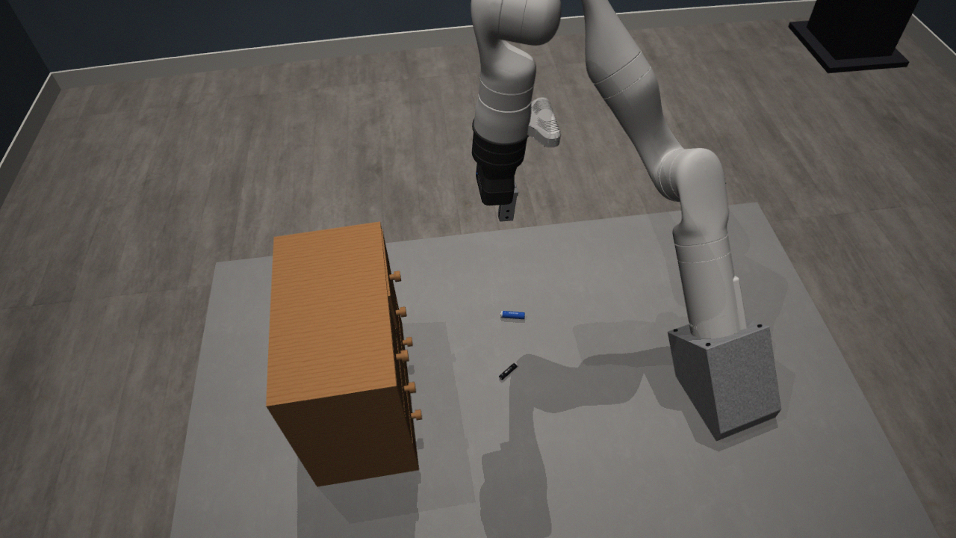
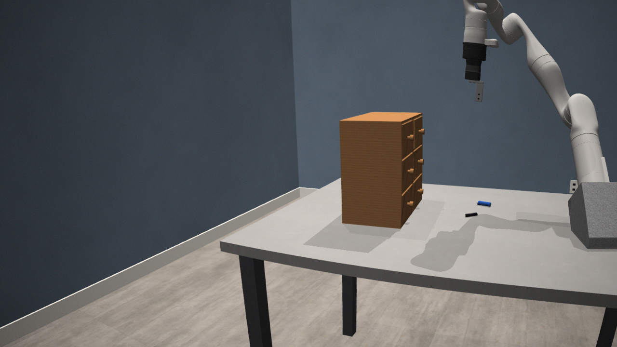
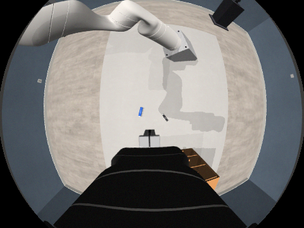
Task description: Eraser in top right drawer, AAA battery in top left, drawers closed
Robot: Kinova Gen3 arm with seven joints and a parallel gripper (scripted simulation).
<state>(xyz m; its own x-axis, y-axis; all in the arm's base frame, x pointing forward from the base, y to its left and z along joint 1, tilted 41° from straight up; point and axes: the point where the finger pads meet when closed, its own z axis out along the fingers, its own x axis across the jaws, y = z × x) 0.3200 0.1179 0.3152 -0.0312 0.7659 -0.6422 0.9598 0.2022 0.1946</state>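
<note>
The wooden chest point(image 1: 327, 320) point(image 2: 370, 168) point(image 3: 204, 168) stands upright at the left of the table point(image 1: 601, 468) point(image 2: 293, 235), its six knobbed drawers all looking pushed in. A small blue eraser point(image 1: 512, 314) point(image 2: 484, 203) point(image 3: 141, 111) lies on the table in front of the drawers. A thin black AAA battery point(image 1: 508, 370) point(image 2: 471, 214) point(image 3: 166, 118) lies a little nearer, apart from it. My gripper point(image 1: 508, 212) point(image 2: 478, 92) point(image 3: 149, 135) points straight down, shut and empty, high above the table, higher than the chest's top and out in front of the drawers.
The arm's grey base block point(image 1: 725, 374) point(image 2: 597, 213) point(image 3: 179, 50) stands at the table's right side. A black stand point(image 1: 855, 33) point(image 3: 227, 12) is on the floor beyond the table. Bare table top lies behind and beside the chest.
</note>
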